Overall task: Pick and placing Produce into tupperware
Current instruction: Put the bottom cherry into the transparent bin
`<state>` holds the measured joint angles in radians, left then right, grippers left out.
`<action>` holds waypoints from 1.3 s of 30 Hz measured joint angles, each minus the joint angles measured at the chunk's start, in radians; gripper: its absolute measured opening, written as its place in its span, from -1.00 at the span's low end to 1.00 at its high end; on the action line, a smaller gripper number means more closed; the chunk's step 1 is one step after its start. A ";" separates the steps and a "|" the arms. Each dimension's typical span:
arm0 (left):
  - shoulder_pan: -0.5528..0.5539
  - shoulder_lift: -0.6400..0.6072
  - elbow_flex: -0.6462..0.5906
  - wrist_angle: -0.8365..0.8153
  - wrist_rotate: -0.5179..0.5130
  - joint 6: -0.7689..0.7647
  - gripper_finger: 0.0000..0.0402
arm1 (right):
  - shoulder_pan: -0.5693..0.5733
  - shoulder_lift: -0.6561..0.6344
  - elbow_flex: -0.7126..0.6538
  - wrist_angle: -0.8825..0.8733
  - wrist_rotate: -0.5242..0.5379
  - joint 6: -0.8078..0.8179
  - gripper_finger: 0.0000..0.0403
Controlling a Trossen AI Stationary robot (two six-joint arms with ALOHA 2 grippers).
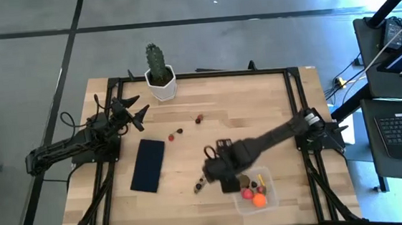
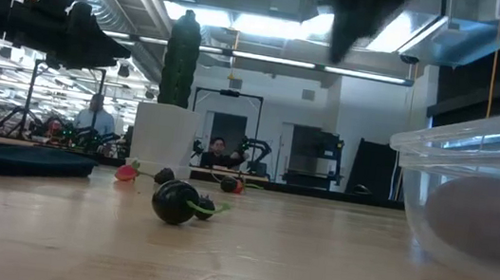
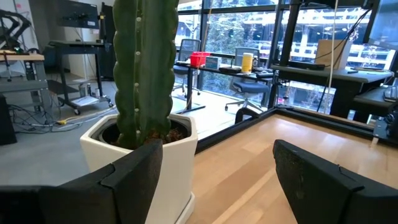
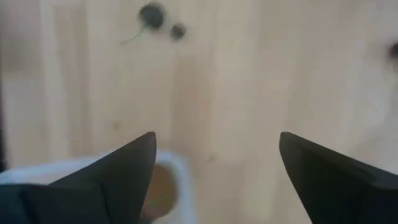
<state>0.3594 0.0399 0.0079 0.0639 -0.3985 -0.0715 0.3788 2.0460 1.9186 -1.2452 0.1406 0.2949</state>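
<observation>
The clear tupperware (image 1: pixel 254 193) sits near the table's near right edge. It holds an orange ball (image 1: pixel 259 201), a red ball (image 1: pixel 247 193), a thin yellow piece (image 1: pixel 261 179) and a brown bit (image 1: pixel 244 179). A dark berry pair with a green stem (image 1: pixel 200 186) (image 2: pixel 175 203) (image 4: pixel 152 15) lies on the wood just left of it. More small red and dark bits (image 1: pixel 175 134) (image 1: pixel 198 118) lie mid-table. My right gripper (image 1: pixel 220 174) (image 4: pixel 217 149) hovers open over the tupperware's left rim (image 4: pixel 171 163), empty. My left gripper (image 1: pixel 140 111) (image 3: pixel 217 155) waits open beside the cactus pot.
A green cactus in a white pot (image 1: pixel 159 76) (image 3: pixel 143 134) stands at the far edge, close in front of my left gripper. A flat dark navy rectangle (image 1: pixel 148 165) lies left of centre. The dark berry pair lies between the rectangle and the tupperware. People show in the room beyond.
</observation>
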 joint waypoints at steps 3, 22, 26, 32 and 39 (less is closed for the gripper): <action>0.000 0.000 0.000 0.000 0.000 0.000 0.48 | -0.064 0.000 0.000 0.040 0.001 -0.138 0.69; 0.000 0.000 0.000 0.000 0.000 0.000 0.48 | -0.458 -0.222 -0.458 0.748 -0.397 -0.517 0.69; 0.000 0.000 0.000 0.000 0.000 0.000 0.48 | -0.511 -0.356 -0.736 1.076 -0.415 -0.509 0.69; 0.000 0.000 0.000 0.000 0.000 0.000 0.48 | -0.573 -0.462 -1.103 1.651 -0.416 -0.462 0.69; 0.000 0.000 0.000 0.000 0.000 0.003 0.48 | -0.654 -0.486 -1.450 2.119 -0.416 -0.348 0.69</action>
<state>0.3592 0.0402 0.0079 0.0639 -0.3988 -0.0689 -0.2752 1.5597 0.4687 0.8741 -0.2752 -0.0530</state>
